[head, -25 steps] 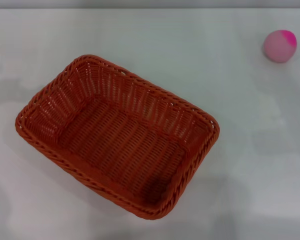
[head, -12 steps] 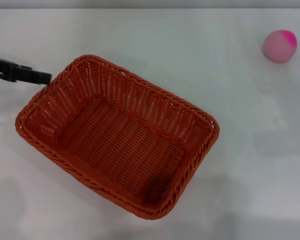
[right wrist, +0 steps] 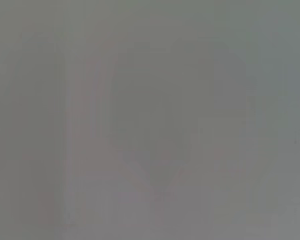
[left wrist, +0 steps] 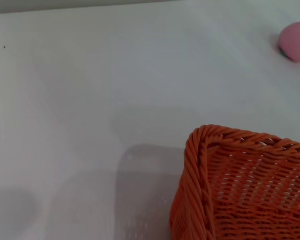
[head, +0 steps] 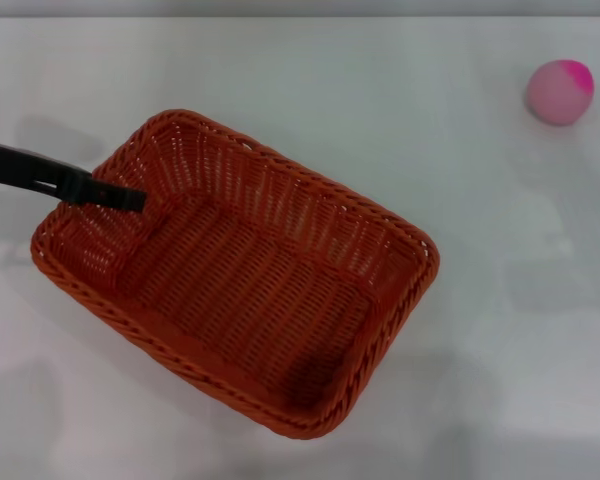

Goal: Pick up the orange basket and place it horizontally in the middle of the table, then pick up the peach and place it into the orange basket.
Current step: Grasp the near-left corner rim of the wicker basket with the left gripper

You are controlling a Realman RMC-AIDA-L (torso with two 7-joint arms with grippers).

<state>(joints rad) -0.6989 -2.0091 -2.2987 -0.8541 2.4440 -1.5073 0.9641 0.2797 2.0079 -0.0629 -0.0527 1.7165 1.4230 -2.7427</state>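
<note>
The orange basket (head: 250, 280) lies at a slant on the white table (head: 380, 100), left of the middle; one of its corners (left wrist: 240, 185) shows in the left wrist view. The peach (head: 559, 91), pale pink with a magenta patch, rests at the far right and also shows in the left wrist view (left wrist: 296, 41). My left gripper (head: 130, 198) reaches in from the left as a dark bar, its tip over the basket's left end, just inside the rim. My right gripper is out of view; the right wrist view is a plain grey blur.
The table's far edge (head: 300, 17) runs along the top of the head view. White tabletop stretches between the basket and the peach.
My left gripper has come in from the left edge and moved right, from outside the basket's rim to over its left end. Basket and peach have not moved.
</note>
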